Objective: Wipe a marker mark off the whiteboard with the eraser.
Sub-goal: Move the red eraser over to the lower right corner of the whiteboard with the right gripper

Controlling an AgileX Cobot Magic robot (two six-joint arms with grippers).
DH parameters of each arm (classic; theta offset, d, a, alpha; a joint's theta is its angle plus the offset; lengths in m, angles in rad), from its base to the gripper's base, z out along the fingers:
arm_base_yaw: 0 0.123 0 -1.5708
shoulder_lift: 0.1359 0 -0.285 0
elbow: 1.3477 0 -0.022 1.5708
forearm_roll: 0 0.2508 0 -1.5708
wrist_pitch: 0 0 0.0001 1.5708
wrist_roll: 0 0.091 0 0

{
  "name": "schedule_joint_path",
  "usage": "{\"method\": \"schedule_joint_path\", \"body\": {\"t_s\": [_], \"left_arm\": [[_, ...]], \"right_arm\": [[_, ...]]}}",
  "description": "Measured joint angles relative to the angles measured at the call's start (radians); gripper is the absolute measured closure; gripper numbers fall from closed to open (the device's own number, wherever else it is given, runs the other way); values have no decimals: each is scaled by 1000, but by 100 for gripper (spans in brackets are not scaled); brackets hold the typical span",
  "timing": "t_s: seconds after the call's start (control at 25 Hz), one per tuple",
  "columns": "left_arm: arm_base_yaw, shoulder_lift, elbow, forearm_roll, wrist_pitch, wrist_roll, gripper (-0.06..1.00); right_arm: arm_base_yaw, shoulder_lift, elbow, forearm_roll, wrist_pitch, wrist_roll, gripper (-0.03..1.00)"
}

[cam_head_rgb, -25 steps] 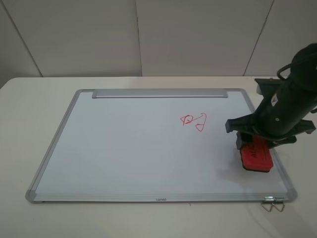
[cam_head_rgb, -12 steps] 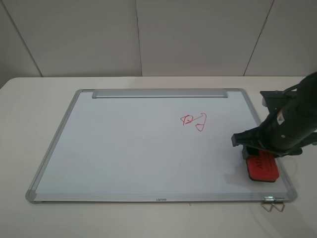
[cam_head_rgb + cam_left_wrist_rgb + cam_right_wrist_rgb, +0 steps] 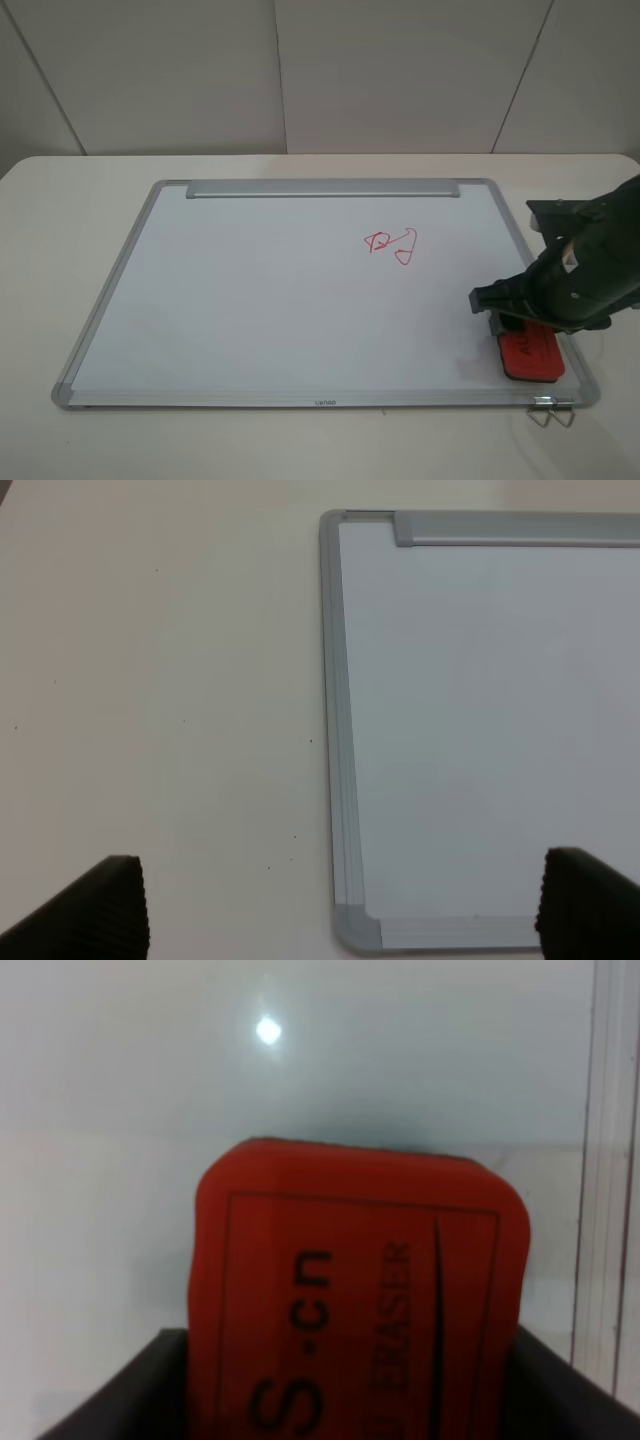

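The whiteboard (image 3: pixel 250 300) lies flat on the table; the left wrist view shows one of its corners (image 3: pixel 480 730). My right gripper (image 3: pixel 528 335) is shut on the red eraser (image 3: pixel 530 357), which rests on the board near its front right corner. In the right wrist view the eraser (image 3: pixel 360 1300) fills the space between the dark fingers (image 3: pixel 120 1400), close to the board's frame. A character-like marker mark shows on the board. My left gripper (image 3: pixel 340 900) is open, its fingers (image 3: pixel 100 910) wide apart above the table and the board's corner.
A red scribble of small triangles and a loop (image 3: pixel 392 244) sits right of the board's middle. A silver strip (image 3: pixel 322 188) runs along the far edge. A metal clip (image 3: pixel 552 412) lies off the front right corner. A wall stands behind the table.
My right gripper has slid the eraser toward the board's front right corner, and the arm has sunk lower. The triangle scribble is unchanged.
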Motion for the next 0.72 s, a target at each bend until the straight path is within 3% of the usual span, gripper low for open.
{"method": "schedule_joint_path", "body": {"t_s": [0.56,0.72], "left_arm": [[0,0,0,0,0,0,17],[0,0,0,0,0,0,17]], "right_arm": [[0,52,2,-11,-8,0,44],[0,55,2,-11,-12,0,29]]}}
